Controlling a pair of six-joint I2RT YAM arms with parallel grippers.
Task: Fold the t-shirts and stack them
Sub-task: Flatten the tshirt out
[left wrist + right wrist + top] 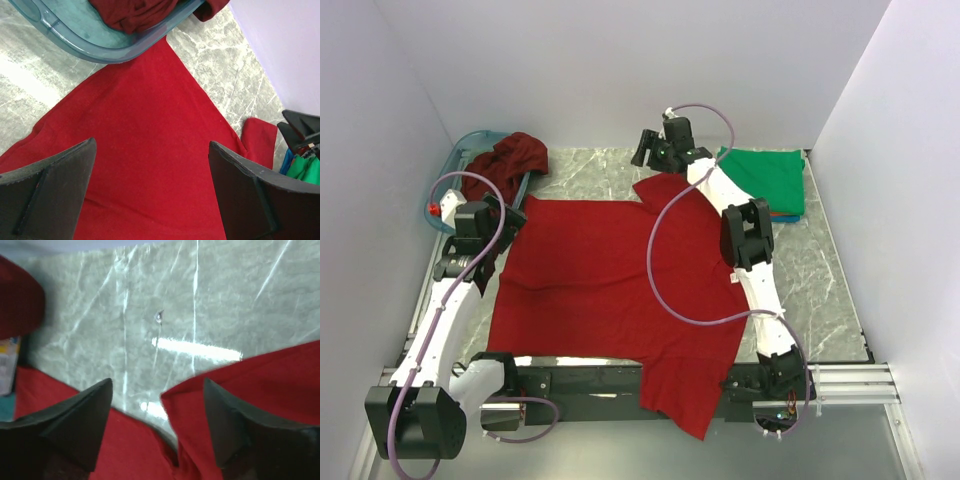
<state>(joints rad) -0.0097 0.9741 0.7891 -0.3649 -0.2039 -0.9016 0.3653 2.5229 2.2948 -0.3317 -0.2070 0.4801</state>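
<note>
Top external view shows a bright red shirt point(600, 290) spread flat and face-up across the middle of a grey marbled table point(830, 290), one of its sleeves drooping over the near edge at the bottom centre of the frame; laid open like this, it looks ready for folding, with no fold made yet. At the upper right sits a neatly folded green shirt point(765, 178) with a sliver of blue cloth point(790, 217) peeking out beneath it, which reads as the finished stack. At the upper left a see-through teal basket point(460, 150) holds a crumpled maroon shirt point(515, 160), probably waiting its turn. The left gripper point(512, 212) hovers by a corner of the red shirt's bottom hem, beside the basket. The left wrist view shows its fingers spread wide with only flat red cloth between them, gripping nothing. The right gripper point(645, 152) hangs near the top centre, just above the far sleeve of the red shirt. The right wrist view shows its fingers also wide apart and empty, over bare table and a curled red edge. Both seem placed to pinch the shirt's far edge.
</note>
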